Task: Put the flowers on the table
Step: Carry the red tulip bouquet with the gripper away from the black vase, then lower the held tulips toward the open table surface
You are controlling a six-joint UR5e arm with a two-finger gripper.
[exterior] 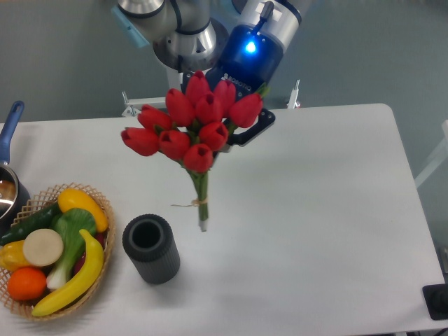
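Observation:
The flowers [196, 126], a bunch of red tulip buds on green stems tied with thin twine, hang stems down above the white table [315, 210]. My gripper [231, 140] is shut on the flowers just under the buds; the buds hide most of its fingers. The stem ends [203, 224] are well clear of the tabletop.
A dark grey ribbed vase [150, 248] stands upright just left of the stems, near the front. A wicker basket [105, 210] of fruit and vegetables sits at the front left. A pot with a blue handle [10, 126] is at the left edge.

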